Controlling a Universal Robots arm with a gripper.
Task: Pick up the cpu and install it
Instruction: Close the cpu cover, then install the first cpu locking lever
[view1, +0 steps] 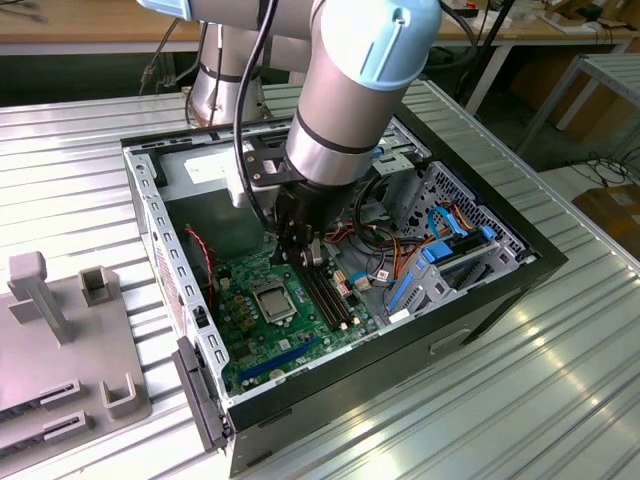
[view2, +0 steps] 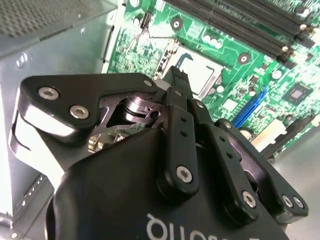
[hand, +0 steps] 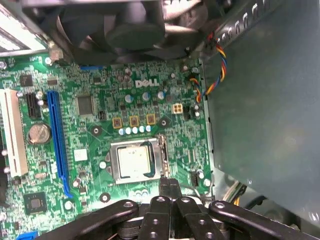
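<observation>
First wrist view: the gripper (hand: 170, 186) has its fingers pressed together with nothing between them, hanging just beside the metal-framed socket (hand: 136, 161) on the green motherboard (hand: 100, 135). The cpu (hand: 134, 161) lies flat inside that socket, silvery face up. Beyond the socket stand a long blue slot (hand: 57, 140) and a black fan (hand: 125, 27).

Green motherboard (hand: 125, 115), silvery-grey cpu (hand: 135, 161), blue slot (hand: 57, 140), black fingers (hand: 170, 187)
</observation>
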